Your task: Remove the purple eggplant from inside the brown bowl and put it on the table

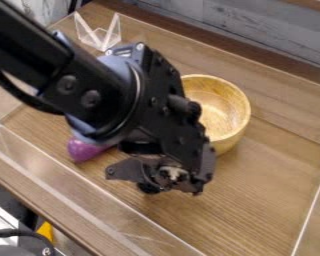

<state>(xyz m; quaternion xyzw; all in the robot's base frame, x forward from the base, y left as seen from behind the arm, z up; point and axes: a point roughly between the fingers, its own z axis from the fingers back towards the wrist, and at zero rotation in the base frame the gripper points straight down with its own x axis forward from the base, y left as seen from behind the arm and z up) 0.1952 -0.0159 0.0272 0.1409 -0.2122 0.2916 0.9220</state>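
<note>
The purple eggplant (81, 150) lies on the table (263, 200), left of the brown bowl (220, 112). My black arm hides its right end. The bowl stands upright, and the part of its inside that shows holds nothing. My gripper (147, 176) hangs low over the tabletop, in front of the bowl and to the right of the eggplant. Its dark fingers (119, 172) stand a little apart with nothing between them. The gripper does not touch the eggplant.
Clear acrylic walls (69, 205) run along the table's front and left edges. Another clear wall stands at the right edge (314, 215). Bare wood shows to the right of and in front of the gripper. A grey panel wall (276, 25) rises behind the table.
</note>
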